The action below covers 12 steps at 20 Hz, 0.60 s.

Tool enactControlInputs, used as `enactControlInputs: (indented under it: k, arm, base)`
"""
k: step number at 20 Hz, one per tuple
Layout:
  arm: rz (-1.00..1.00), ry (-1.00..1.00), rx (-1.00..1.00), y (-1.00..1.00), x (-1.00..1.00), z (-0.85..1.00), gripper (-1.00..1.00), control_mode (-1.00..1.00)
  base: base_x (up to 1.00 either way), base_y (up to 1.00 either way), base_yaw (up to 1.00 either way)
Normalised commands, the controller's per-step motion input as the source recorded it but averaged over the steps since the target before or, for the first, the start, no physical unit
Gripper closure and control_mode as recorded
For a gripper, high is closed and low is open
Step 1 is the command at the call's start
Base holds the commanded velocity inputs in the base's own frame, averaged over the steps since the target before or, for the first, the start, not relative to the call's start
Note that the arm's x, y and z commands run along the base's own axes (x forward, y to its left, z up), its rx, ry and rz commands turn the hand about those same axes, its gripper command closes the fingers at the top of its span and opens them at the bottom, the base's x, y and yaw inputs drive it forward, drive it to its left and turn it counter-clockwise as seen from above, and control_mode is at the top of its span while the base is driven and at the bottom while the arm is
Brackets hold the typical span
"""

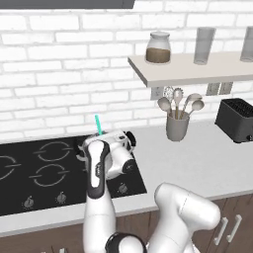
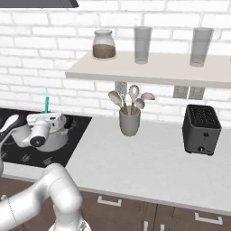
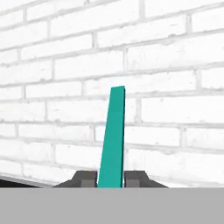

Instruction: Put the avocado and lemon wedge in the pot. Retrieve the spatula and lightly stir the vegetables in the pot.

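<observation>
Your pincer (image 3: pixel 111 178) is clamped on the spatula (image 3: pixel 113 135), its two dark tips pressed against either side of the teal handle, which rises straight up toward the brick wall (image 3: pixel 175 65). From the base cameras you can see the handle (image 1: pixel 98 124) poking up above the hand, over the right side of the black cooktop (image 1: pixel 29 168) near the worktop's (image 1: pixel 197 163) back edge. The pot (image 2: pixel 56 135) sits just under the wrist, mostly hidden by it, so you cannot tell what lies inside or where the spatula's head is. You appear to be at the stirring step. Next, make small, gentle circles, keeping the head inside the rim so the pot does not slide.
</observation>
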Motion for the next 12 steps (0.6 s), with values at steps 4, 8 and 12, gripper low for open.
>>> enactControlInputs:
  k: [4, 8, 12]
  arm:
    - [0.15, -0.08, 0.04, -0.08, 0.11, -0.59, 1.00, -1.00]
    - [0.14, -0.18, 0.06, 0.00, 0.20, -0.11, 1.00, -1.00]
    - [0.12, -0.29, 0.01, 0.00, 0.08, -0.05, 1.00, -1.00]
  base:
    - [0.00, 0.00, 0.00]
    - [0.00, 0.00, 0.00]
    - [0.00, 0.00, 0.00]
